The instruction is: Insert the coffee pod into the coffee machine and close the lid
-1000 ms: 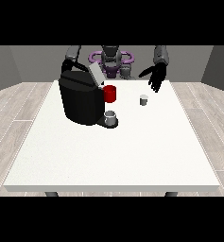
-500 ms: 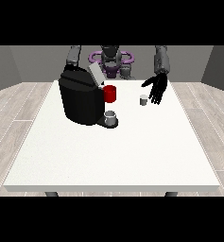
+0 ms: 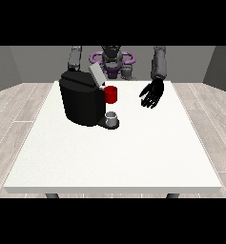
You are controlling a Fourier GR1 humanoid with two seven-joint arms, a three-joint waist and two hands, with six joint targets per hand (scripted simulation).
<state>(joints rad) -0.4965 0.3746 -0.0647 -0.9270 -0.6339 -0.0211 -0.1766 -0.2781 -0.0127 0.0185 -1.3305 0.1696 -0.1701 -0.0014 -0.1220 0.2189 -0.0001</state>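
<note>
A black coffee machine (image 3: 83, 102) stands on the white table (image 3: 119, 157) at the back left. Its grey lid (image 3: 96, 75) is tilted up, and a red part (image 3: 111, 94) juts from its front. Below that, a small grey cup (image 3: 112, 116) sits on the machine's base. The hand at the view's right (image 3: 151, 94) hangs low over the table to the right of the machine, fingers spread and pointing down. The small white coffee pod does not show; the hand covers the spot where it stood. The arm at the view's left (image 3: 75, 58) runs down behind the machine, hiding its hand.
The robot's torso with purple rings (image 3: 112, 59) stands behind the table's far edge. Wide bare tabletop lies in front of the machine and the hand.
The hand at the view's right has come down and shifted slightly left. It now covers the white pod that showed beside it earlier. The machine has not moved, but the other arm's hand has dropped out of sight behind it.
</note>
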